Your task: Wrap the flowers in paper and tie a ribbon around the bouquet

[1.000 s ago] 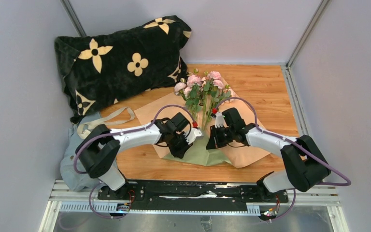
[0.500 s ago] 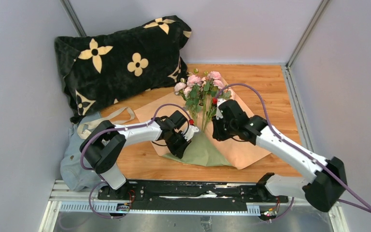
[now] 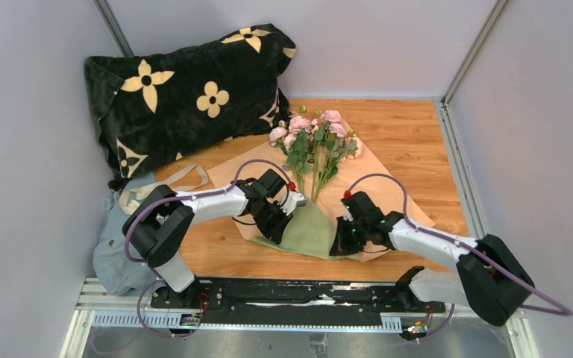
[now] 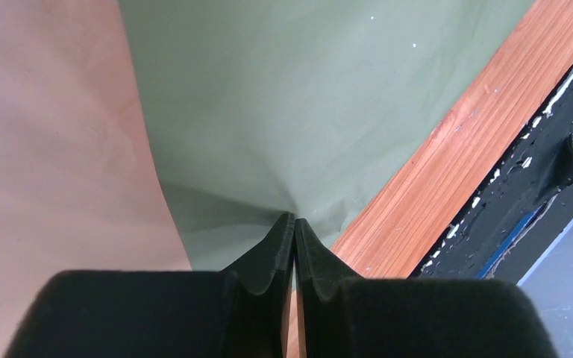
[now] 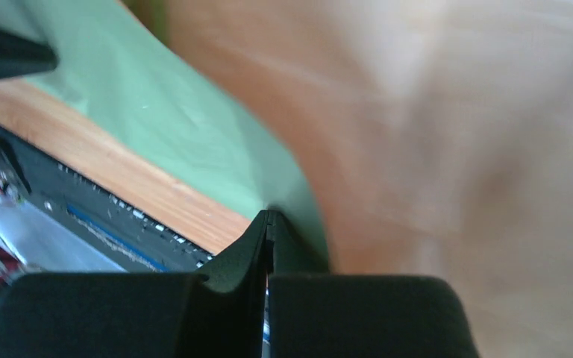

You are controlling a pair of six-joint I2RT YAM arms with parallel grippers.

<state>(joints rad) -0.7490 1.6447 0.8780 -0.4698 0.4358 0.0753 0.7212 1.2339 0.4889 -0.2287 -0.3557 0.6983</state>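
two arms are bolted at the near edge of the wooden table (image 3: 410, 127). the left arm (image 3: 209, 203) folds its elbow over the near left corner and runs its forearm right toward the middle, wrist tipped down. the right arm (image 3: 425, 242) lies low, stretched from the near right corner in toward the middle.

the left gripper (image 4: 295, 221) has its jaws nearly together, pinching the olive-green part of the sheet (image 3: 310, 231) close to the sheet's near edge; creases in the paper gather at the tips. the right gripper (image 5: 268, 216) has its jaws pressed together at the near edge of the paper, where green meets tan. that view is blurred, so whether any paper is caught between them cannot be told.

there is one wrapping sheet (image 3: 388, 201), tan on one side and green on the other, spread across the table's middle with its near corner folded up over the tan. one bunch of flowers (image 3: 313, 142) lies on it, stems toward the near edge, pink blooms toward the far edge. one cream ribbon (image 3: 160, 186) lies loose by the left edge, partly on one blue-grey cloth (image 3: 116, 239). one black pillow (image 3: 186, 89) with tan flower prints fills the far left corner.
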